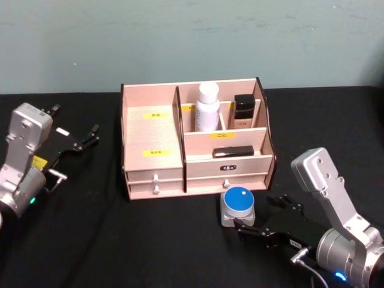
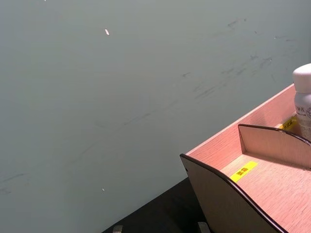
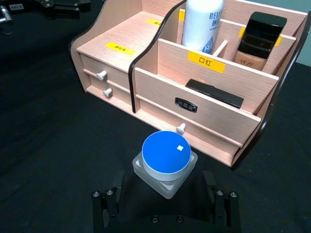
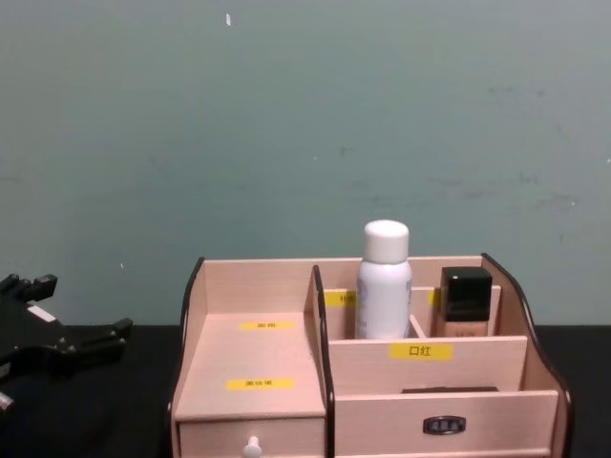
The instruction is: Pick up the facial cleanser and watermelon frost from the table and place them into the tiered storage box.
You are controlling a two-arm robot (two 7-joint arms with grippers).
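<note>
The tiered storage box (image 1: 153, 129) stands mid-table, and a white bottle (image 1: 207, 108) stands upright in its back compartment. On the table just before the box's right drawer sits a square clear jar with a round blue lid (image 1: 237, 206). Which of the two is the facial cleanser and which the watermelon frost I cannot tell. My right gripper (image 1: 264, 217) is open, low over the table right beside the jar, to its right; in the right wrist view the jar (image 3: 165, 160) sits just ahead of its spread fingers (image 3: 105, 206). My left gripper (image 1: 83, 140) hangs open left of the box.
A black-capped bottle (image 1: 243, 111) stands in the back right compartment. A flat black stick (image 1: 233, 152) lies on the middle tier. The box's left stepped shelves (image 4: 253, 358) hold nothing. Black cloth covers the table (image 1: 120, 240); a grey-green wall stands behind.
</note>
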